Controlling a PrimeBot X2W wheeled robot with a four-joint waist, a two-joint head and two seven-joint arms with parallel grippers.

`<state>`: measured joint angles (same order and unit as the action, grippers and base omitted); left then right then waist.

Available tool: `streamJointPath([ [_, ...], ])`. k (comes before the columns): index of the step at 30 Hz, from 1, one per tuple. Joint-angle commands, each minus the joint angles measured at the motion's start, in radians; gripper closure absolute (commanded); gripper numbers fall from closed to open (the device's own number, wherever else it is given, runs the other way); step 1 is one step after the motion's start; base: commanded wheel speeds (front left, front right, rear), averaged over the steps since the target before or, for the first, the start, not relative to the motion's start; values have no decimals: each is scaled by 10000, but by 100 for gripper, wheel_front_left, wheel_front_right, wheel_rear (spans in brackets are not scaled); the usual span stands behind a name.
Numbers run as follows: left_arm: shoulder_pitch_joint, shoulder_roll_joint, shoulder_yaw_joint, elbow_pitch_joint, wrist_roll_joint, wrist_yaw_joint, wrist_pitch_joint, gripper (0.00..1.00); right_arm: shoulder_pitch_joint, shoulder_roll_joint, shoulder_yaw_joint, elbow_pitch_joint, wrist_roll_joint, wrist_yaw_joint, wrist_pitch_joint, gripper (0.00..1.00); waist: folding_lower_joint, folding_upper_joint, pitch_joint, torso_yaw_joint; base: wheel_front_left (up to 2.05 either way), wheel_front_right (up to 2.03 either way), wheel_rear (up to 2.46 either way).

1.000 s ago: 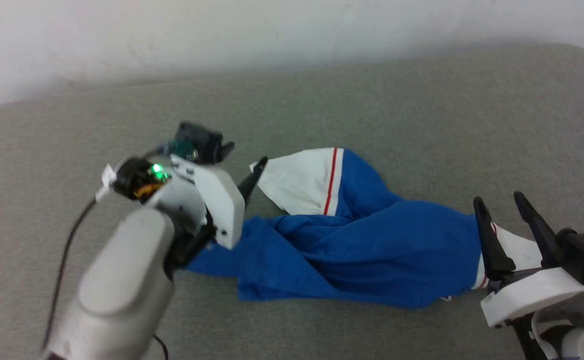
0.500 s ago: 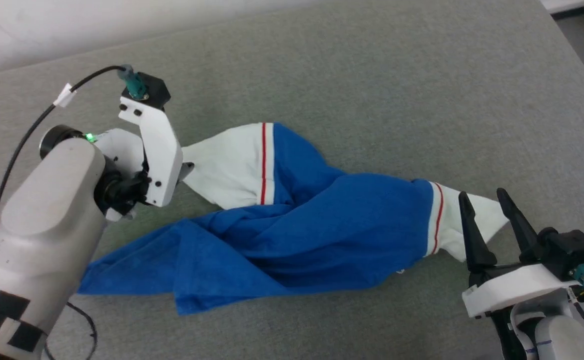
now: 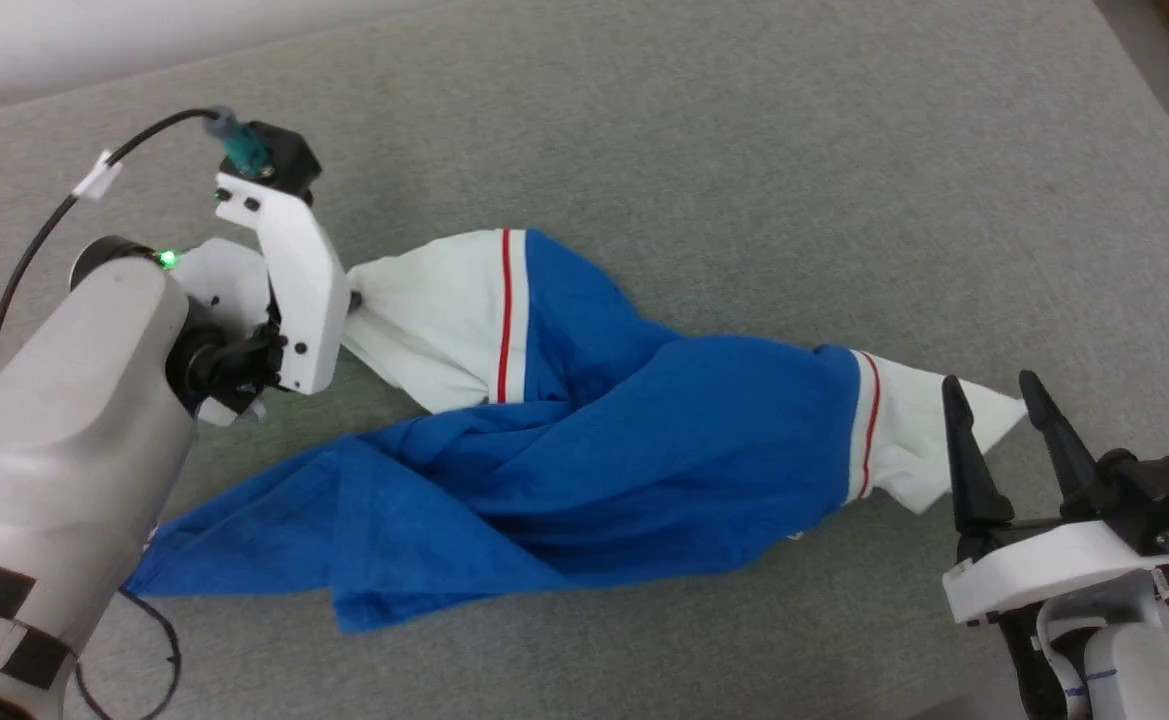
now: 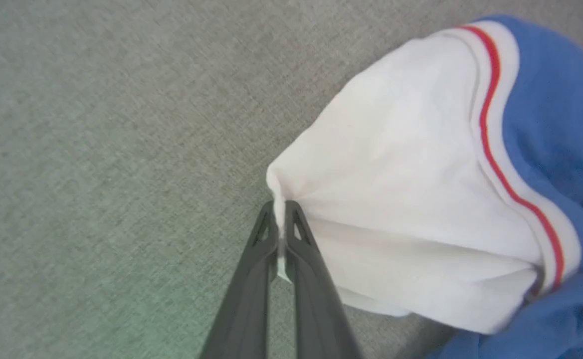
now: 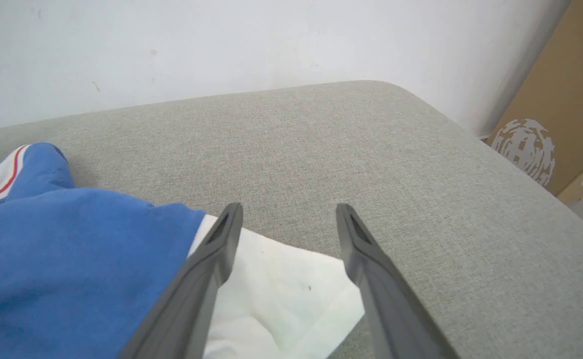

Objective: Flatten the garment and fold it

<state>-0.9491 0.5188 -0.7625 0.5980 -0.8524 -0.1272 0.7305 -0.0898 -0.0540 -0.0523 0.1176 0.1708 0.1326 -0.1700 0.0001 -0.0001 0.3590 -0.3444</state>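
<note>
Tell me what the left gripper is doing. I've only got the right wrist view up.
Observer: The left gripper is shut on the edge of the garment's white sleeve on that side. The cloth puckers at the fingertips.
Operator: Is the shirt lying flat in between?
Observer: No. In the head view the blue body lies bunched, with twisted folds across it.
Operator: Where does the bottom end go?
Observer: It trails toward the robot and ends beside the left arm's pale forearm.
</note>
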Motion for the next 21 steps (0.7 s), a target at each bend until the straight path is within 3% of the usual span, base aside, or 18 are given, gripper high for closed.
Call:
streamJointPath([
  [1, 304, 56, 184, 241, 153, 91, -806, 100, -157, 36, -54, -69, -155, -19, 58, 0, -1, 1, -456, 511, 0, 0, 0],
  [2, 304, 56, 184, 241, 153, 91, -806, 100, -157, 36, -54, -69, -155, -19, 58, 0, -1, 1, -456, 511, 0, 0, 0],
  [12, 425, 802, 2000, 538, 152, 931, -5066, 100, 216, 37, -386, -525, -523, -19, 640, 0, -1, 1, -1456, 1940, 0, 0, 0],
  [18, 1261, 1296, 2661, 770, 51, 1583, -6445, 100, 436, 37, -390, -742, -614, -19, 940, 0, -1, 1, -1675, 2582, 0, 0, 0],
  [20, 1624, 1273, 2546, 852, 125, 1623, -6592, 0, 463, 37, -365, -774, -626, -19, 1023, 0, -1, 1, -1672, 2735, 0, 0, 0],
  [21, 1788, 1208, 2500, 886, 155, 1662, -6709, 0, 471, 37, -347, -780, -640, -19, 1062, 0, -1, 1, -1673, 2808, 0, 0, 0],
])
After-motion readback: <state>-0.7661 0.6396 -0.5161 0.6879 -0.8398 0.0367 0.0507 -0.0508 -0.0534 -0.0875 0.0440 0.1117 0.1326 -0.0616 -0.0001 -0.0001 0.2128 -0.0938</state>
